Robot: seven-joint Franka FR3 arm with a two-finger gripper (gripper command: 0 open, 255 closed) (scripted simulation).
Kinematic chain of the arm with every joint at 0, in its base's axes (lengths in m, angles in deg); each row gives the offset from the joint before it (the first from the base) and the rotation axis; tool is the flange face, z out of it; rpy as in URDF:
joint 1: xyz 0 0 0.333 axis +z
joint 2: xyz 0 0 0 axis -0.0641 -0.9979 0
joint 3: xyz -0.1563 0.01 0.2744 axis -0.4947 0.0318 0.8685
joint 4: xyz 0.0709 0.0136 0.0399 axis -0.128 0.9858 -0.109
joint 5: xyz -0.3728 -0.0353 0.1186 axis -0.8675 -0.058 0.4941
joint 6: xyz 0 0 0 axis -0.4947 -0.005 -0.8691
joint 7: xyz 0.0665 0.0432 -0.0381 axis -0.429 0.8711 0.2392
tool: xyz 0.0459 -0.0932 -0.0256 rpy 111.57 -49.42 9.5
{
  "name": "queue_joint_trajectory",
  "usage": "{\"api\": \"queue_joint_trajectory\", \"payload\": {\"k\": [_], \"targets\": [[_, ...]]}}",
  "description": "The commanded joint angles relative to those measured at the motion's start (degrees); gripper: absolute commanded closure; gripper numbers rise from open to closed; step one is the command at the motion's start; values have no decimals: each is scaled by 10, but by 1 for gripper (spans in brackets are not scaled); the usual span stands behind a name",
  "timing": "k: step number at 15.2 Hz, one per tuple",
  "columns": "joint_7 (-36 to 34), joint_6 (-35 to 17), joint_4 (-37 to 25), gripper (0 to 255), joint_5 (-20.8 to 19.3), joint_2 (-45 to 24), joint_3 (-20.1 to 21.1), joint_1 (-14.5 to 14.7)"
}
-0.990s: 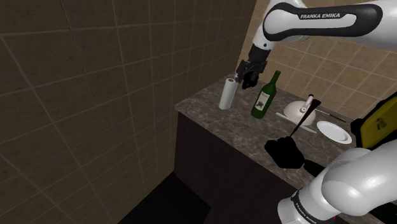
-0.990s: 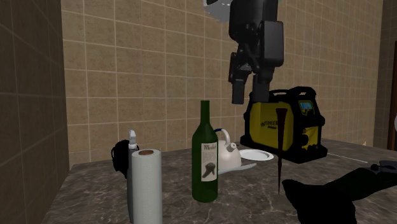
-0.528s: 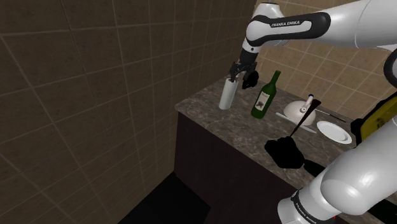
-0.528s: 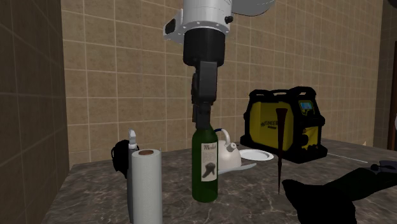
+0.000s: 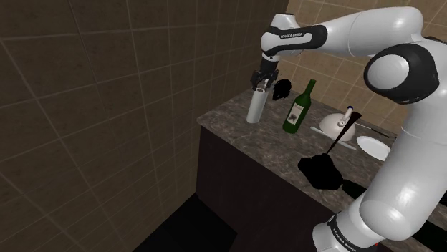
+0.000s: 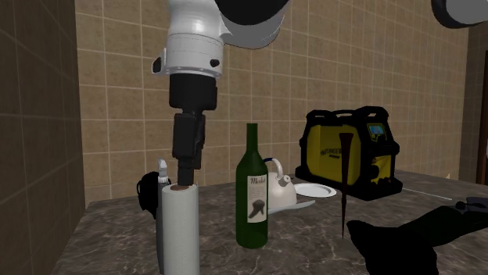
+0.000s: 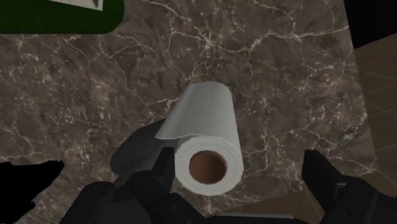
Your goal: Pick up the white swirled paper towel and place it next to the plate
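Observation:
A white paper towel roll (image 5: 256, 107) stands upright near the counter's corner, its brown core (image 7: 208, 167) facing the hand. My gripper (image 5: 262, 83) hangs open just above the roll's top (image 6: 181, 188), pointing straight down. In the wrist view the two fingers (image 7: 332, 182) stand wide apart on either side of the roll (image 7: 207, 130) and touch nothing. The white plate (image 5: 376, 148) lies far along the counter toward the shoulder view's right, beyond a white kettle (image 5: 335, 126). In the second exterior view the plate (image 6: 315, 190) sits in front of a yellow machine.
A green wine bottle (image 6: 252, 195) stands close to the roll. A spray bottle (image 6: 163, 173) and a black object (image 6: 145, 192) stand right behind the roll. A yellow machine (image 6: 352, 152) sits at the back. A dark spike (image 6: 343, 191) and a black lump (image 5: 320, 172) are near the front edge. The marble counter (image 7: 286, 76) ends just beyond the roll.
The arm has swung from above the wine bottle toward the shoulder view's left and now hangs over the paper towel roll. The fingers stayed open. Nothing on the counter moved.

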Motion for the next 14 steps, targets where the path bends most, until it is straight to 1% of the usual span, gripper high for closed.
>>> {"api": "queue_joint_trajectory", "payload": {"k": [1, 2, 3, 10, 14], "targets": [[7, 9, -55, 0, 2, -47, -3, -8], [10, 13, -84, 0, 4, -71, -4, -13], [11, 16, -97, 0, 4, -82, -4, -15], [13, -30, -67, 0, 7, -98, -3, -16], [13, -34, -65, 0, 7, -99, -3, -17]]}}
